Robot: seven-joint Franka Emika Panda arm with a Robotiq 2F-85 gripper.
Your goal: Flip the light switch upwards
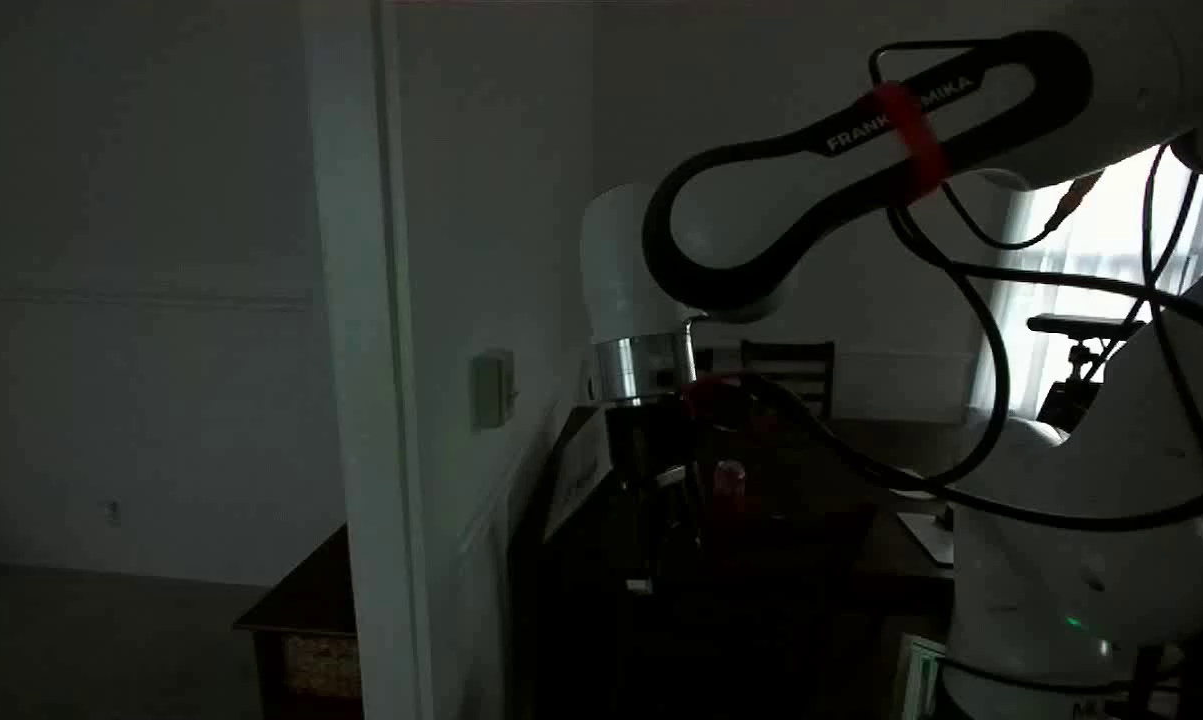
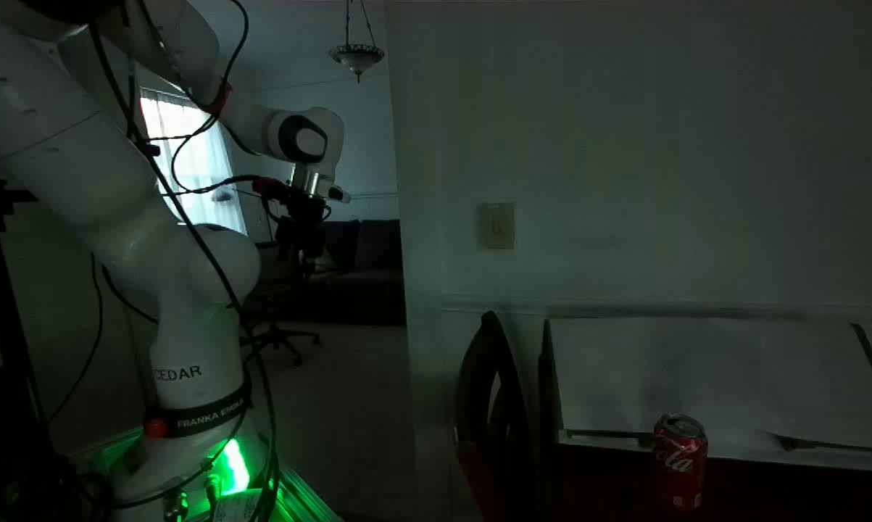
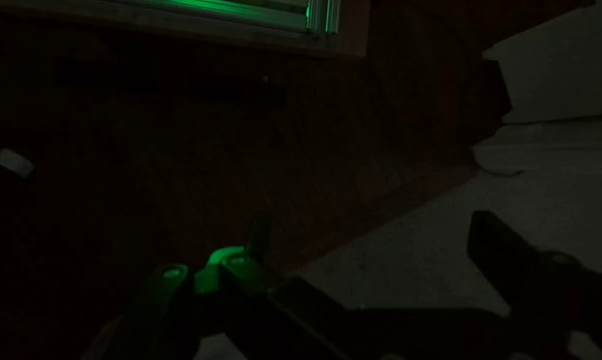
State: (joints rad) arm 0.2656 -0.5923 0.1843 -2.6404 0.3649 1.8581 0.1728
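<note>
Lengthwise, the light switch (image 2: 499,226) stands vertical, facing outward.

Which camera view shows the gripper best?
The wrist view: the gripper looms large there, its fingers visibly apart despite the dim light. In both exterior views it is smaller and dark, pointing down, its finger gap hard to judge.

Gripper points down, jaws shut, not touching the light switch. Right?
Not shut: the wrist view shows the jaws open, a wide gap between them. The rest stands: the gripper points down, apart from the light switch, in both exterior views.
</note>
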